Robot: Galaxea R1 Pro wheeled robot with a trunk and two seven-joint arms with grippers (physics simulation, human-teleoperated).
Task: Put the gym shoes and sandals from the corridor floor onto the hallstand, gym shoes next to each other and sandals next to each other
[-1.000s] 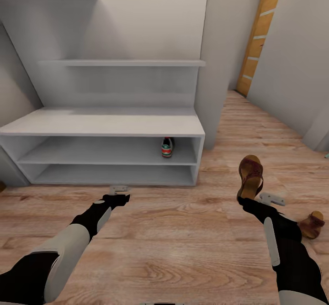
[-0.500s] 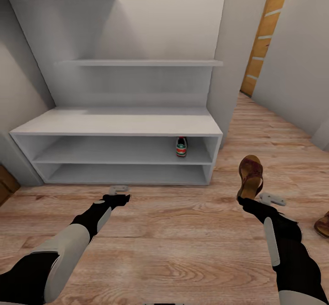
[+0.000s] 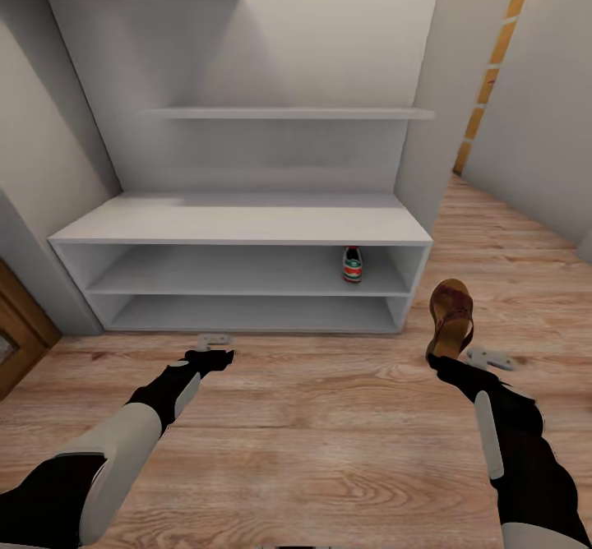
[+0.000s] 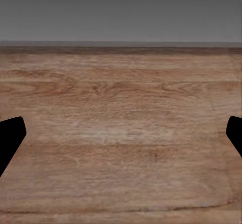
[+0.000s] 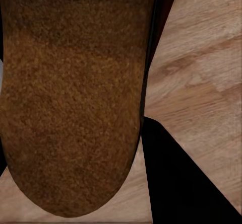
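Head view: the hallstand [image 3: 247, 224] stands against the wall, pale grey, two open shelves low down. One gym shoe [image 3: 352, 265] sits on the upper open shelf, near its right end, heel toward the robot. The right gripper [image 3: 450, 353] holds a brown sandal [image 3: 451, 312] upright above the corridor floor [image 3: 312, 417], just right of the rack's corner. The left gripper [image 3: 213, 345] hangs over bare planks in front of the rack. Left wrist view: two dark fingertips [image 4: 10, 136] set wide apart, only wood grain between them. Right wrist view: sandal footbed [image 5: 75, 93] up close, a dark finger [image 5: 176, 173] apparently pressed against its edge.
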